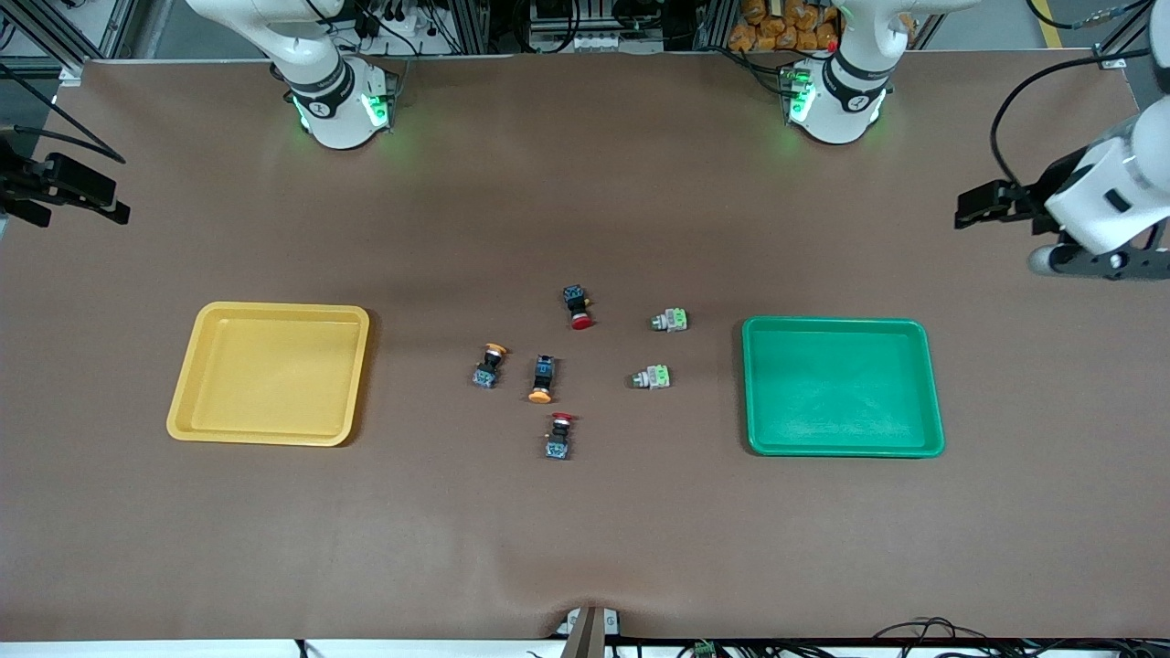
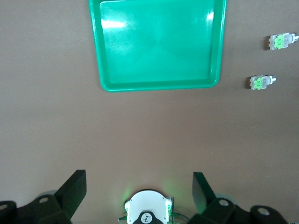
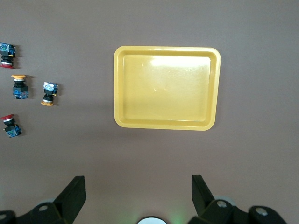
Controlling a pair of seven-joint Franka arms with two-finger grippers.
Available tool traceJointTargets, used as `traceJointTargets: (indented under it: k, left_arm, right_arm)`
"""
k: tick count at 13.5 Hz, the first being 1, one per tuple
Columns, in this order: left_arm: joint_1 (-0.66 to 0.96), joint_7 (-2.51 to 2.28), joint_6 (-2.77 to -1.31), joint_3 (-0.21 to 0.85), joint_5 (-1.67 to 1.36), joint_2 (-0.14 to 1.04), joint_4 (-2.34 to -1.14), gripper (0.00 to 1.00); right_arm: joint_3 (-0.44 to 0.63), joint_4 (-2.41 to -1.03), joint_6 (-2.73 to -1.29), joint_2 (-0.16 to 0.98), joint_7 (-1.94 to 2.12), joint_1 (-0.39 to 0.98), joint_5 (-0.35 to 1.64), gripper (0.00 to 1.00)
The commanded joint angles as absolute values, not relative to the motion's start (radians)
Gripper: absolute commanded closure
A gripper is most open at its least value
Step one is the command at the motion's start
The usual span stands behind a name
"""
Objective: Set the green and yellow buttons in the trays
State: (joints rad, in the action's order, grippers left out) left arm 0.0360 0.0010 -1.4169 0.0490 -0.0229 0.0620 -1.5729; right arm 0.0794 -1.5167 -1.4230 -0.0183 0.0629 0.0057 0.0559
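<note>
The front camera looks down from high across the brown cloth-covered table [image 1: 585, 548], facing both robot bases. Each wrist camera hangs high, looking straight down: the left shares the shallow green plastic tray [image 2: 159, 86] [image 1: 842, 448], the right the shallow yellow plastic tray [image 3: 166, 126] [image 1: 265, 437].
</note>
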Motion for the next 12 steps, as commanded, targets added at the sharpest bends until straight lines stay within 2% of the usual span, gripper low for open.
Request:
traceJointTargets:
  k: [1, 8, 12]
  left_arm:
    - [0.046, -0.014, -1.454, 0.057, -0.026, 0.11, -1.542, 0.0]
    - [0.161, -0.176, -1.627, 0.074, -0.067, 0.256, -1.554, 0.0]
    - [0.256, -0.316, -1.762, 0.077, -0.075, 0.345, -1.557, 0.0]
  right_arm:
    - [0.078, -1.5, -1.411, -0.012, 0.051, 0.011, 0.046, 0.0]
    - [0.077, -1.5, -1.419, 0.043, 0.044, 0.043, 0.087, 0.0]
    - [0.077, -1.471, -1.448, 0.162, 0.044, 0.106, 0.098, 0.0]
